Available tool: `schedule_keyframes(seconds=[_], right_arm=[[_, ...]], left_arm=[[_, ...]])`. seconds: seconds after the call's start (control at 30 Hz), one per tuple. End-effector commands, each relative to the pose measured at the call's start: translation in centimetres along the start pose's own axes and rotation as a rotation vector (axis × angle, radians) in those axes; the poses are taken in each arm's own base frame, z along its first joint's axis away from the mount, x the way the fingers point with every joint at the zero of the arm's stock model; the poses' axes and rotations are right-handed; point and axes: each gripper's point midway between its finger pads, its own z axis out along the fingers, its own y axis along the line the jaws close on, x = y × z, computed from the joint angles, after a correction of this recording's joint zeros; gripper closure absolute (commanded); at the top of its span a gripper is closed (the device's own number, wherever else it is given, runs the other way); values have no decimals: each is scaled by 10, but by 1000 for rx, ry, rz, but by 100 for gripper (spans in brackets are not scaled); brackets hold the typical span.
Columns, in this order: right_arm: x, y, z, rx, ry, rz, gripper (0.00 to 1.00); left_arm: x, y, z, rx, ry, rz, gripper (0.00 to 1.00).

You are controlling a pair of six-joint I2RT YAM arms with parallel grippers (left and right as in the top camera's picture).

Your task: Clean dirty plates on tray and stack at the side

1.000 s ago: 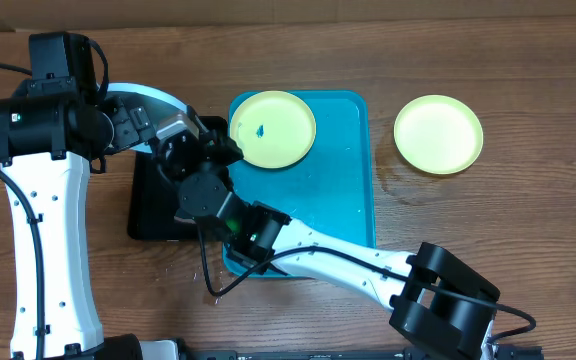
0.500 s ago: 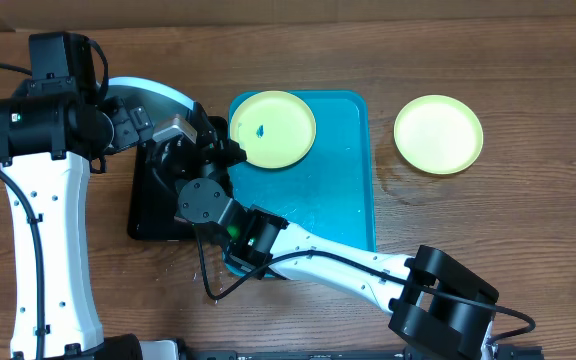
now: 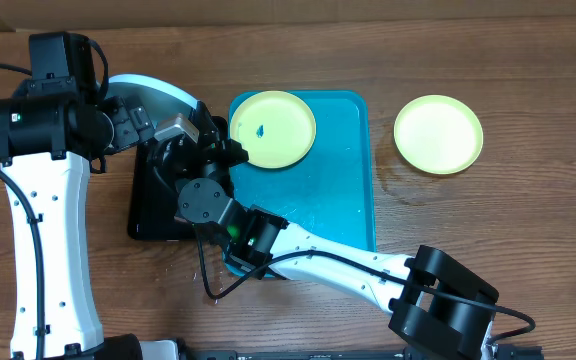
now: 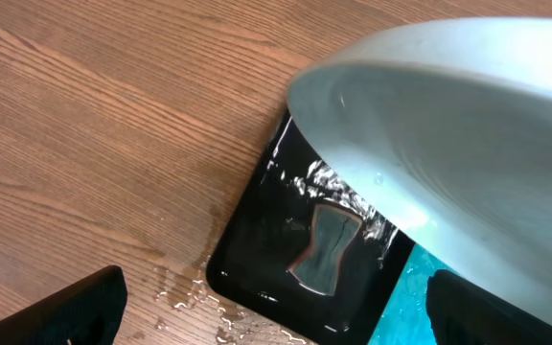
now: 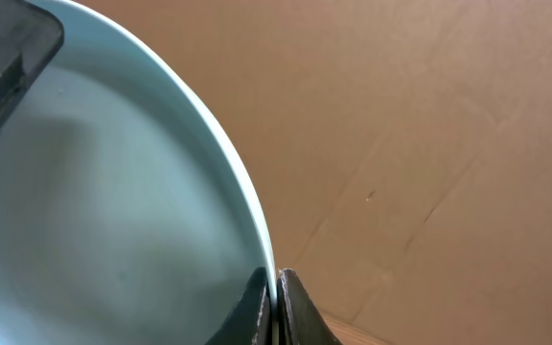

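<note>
Nudged right, right gripper point(image 5: 276, 303) pinches the blue plate point(image 5: 113, 192) rim, clear only from its wrist; left gripper point(image 4: 274, 280) gapes.

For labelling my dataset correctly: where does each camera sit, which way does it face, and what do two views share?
Overhead: above the table, facing down on the turquoise rectangular plastic tray; left arm and right arm show.
Left wrist: faces down at the black rectangular tray; open left pincer shows.
Right wrist: faces the light blue round plastic plate; the right pincer pinches its rim.
Shared: all three show that plate.
</note>
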Motion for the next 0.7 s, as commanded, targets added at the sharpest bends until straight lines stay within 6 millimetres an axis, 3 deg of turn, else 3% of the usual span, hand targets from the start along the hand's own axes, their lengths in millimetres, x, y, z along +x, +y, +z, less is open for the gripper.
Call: schedule_keyframes(seconds=[0.0,0.67], right_arm=[[-13,-5,-1,17,-17,33,96],[-4,-8,5,22,10,10,96]], left_arm=[[-4,-1,-4,7,-14,-12,0],[-4,-1,-4,7,-14,-12,0]])
